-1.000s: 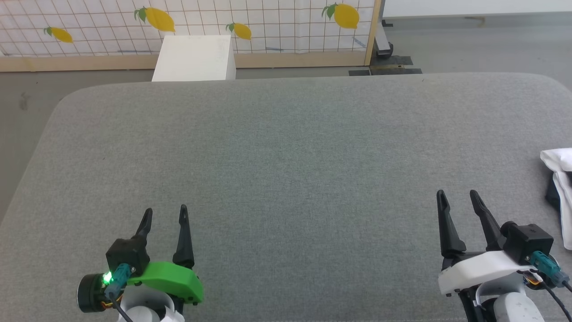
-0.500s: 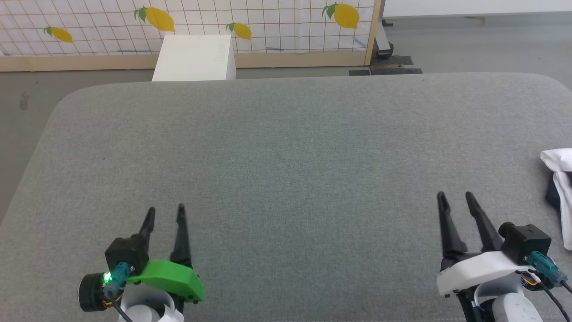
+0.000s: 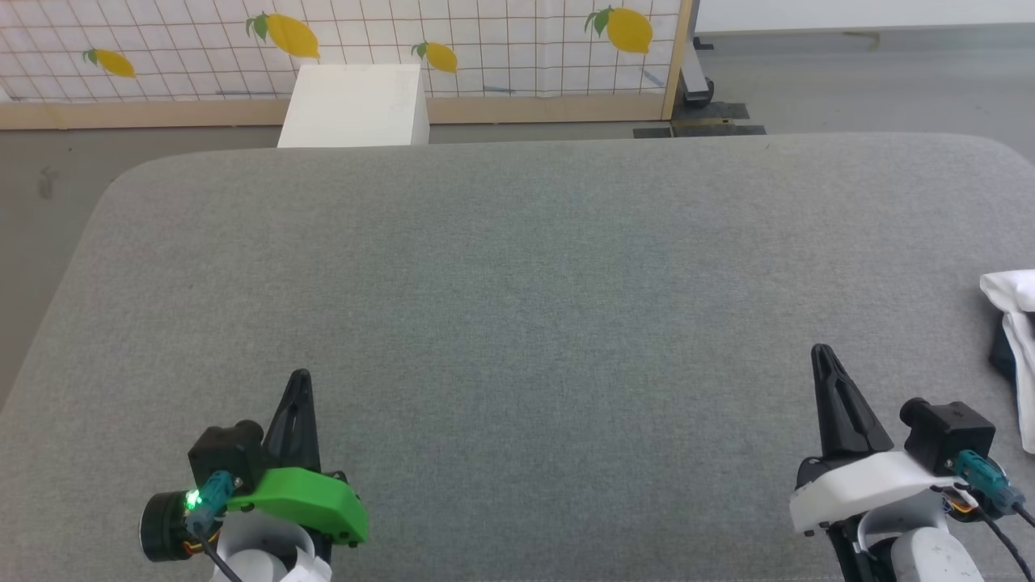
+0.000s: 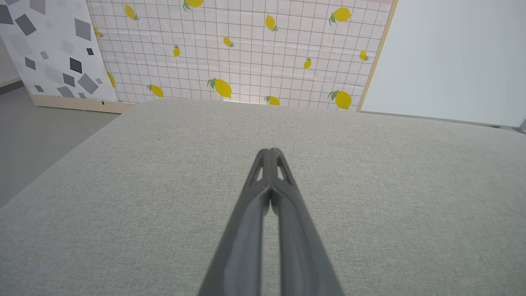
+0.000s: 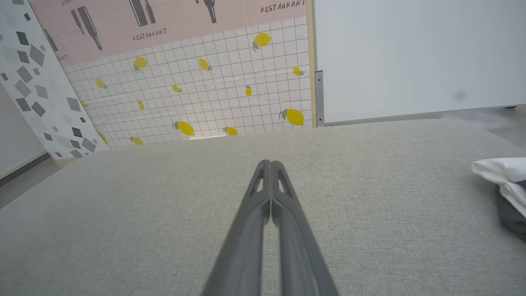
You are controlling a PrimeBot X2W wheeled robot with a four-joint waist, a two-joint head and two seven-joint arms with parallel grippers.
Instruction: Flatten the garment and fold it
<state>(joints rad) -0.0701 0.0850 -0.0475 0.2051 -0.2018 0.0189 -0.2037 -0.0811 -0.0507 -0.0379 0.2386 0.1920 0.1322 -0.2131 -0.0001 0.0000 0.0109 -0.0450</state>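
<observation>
Speckled grey fabric covers the table (image 3: 517, 283). The garment (image 3: 1011, 295) is white with a dark patch. The backdrop panel (image 3: 501, 40) shows white grid tiles with yellow lemons (green leaves). Left gripper (image 3: 299, 378): black fingers, green housing; right gripper (image 3: 823, 354): black fingers, white housing

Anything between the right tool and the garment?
No. Just bare grey cushion between the right tool and the garment, seen in the head and right wrist views.

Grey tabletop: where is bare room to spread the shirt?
The grey tabletop is bare from the left gripper across to the right gripper and back to its far edge. Only its right edge is taken, by the bunched shirt.
</observation>
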